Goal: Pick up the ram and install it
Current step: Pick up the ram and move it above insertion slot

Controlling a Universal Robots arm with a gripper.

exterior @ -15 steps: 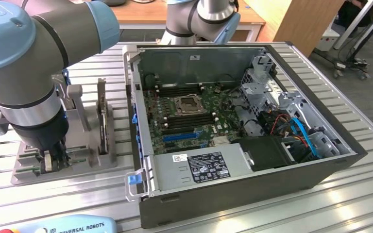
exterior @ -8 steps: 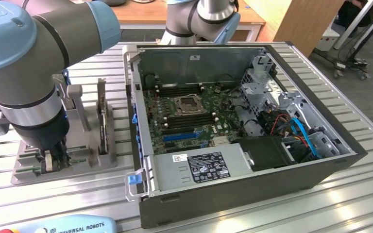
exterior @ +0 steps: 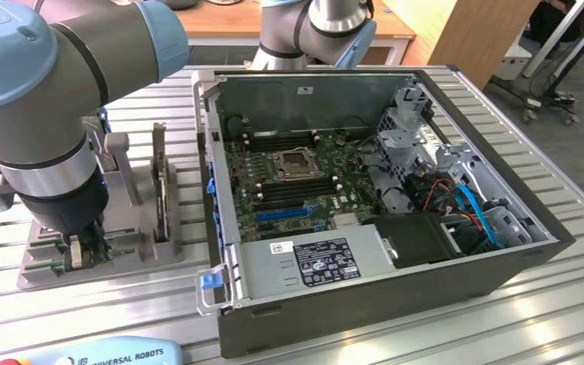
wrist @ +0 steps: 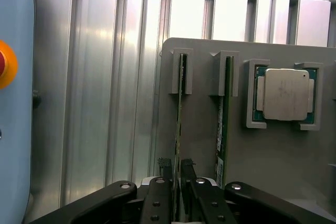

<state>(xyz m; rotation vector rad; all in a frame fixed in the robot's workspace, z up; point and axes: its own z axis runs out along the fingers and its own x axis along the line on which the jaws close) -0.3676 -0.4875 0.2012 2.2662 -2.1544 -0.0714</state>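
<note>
1. Reaching down onto gray holder on slatted table, at ext view's left of open PC case.
2. Straddling the ram w/ gripper: fingers set narrow, one each side of the board's edge; clamped or not, can't tell.
3. Seated on edge in holder slot farthest from CPU, not yet lifted.
4. Parked in next slot: 2nd stick, also on edge; CPU flat in square nest just beside it.
</note>
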